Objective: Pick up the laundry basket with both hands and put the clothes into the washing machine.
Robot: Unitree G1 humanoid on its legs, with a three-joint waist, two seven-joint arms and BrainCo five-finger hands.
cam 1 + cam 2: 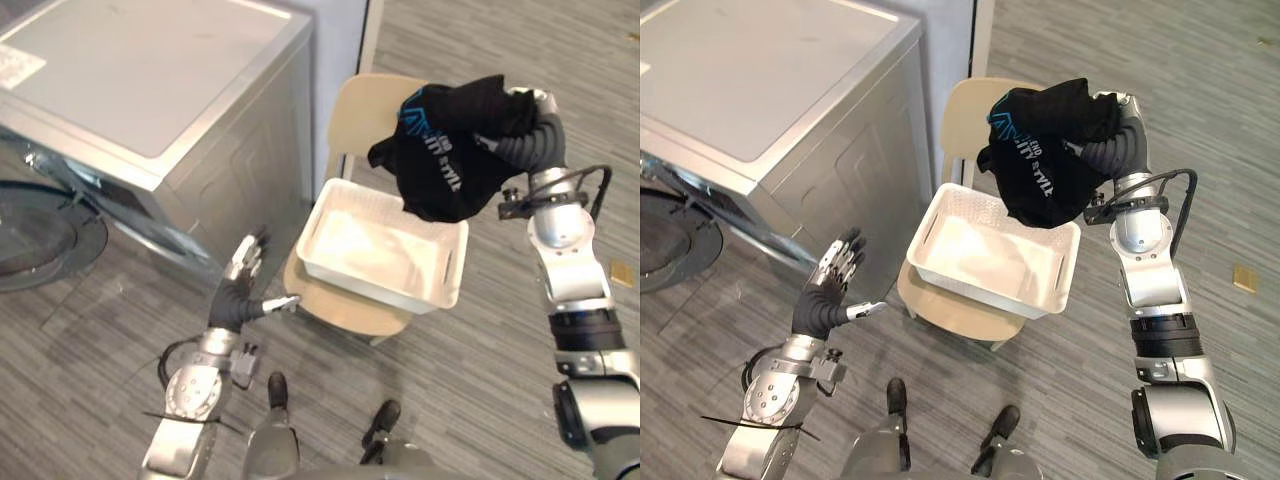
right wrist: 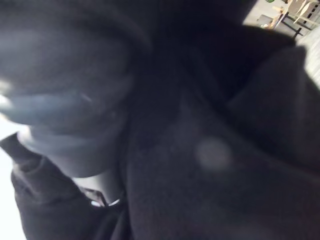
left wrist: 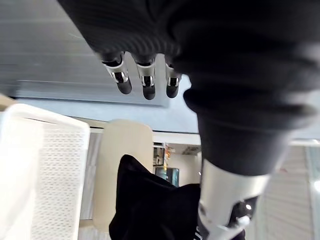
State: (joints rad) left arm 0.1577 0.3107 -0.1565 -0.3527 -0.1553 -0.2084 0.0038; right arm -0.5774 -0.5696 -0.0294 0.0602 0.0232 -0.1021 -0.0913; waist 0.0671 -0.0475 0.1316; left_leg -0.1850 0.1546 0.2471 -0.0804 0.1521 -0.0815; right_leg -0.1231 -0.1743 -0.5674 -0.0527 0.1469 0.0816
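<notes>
A black garment [image 1: 450, 150] with blue and white print hangs in the air above the white laundry basket [image 1: 440, 290], which is empty. The basket rests on a beige chair [image 1: 370, 110]. My right hand [image 1: 1127, 110] is raised over the basket's far right corner and shut on the garment, its fingers buried in the cloth [image 2: 200, 150]. My left hand [image 1: 240, 285] is open with straight fingers [image 3: 145, 80], low at the chair's left edge and apart from the basket [image 3: 45, 175]. The silver washing machine [image 1: 150, 90] stands to the left.
The washer's round door [image 1: 40, 235] lies swung open at the far left, low by the floor. A white wall panel [image 1: 340, 50] rises behind the chair. A small tan object [image 1: 622, 272] lies on the grey striped floor at right.
</notes>
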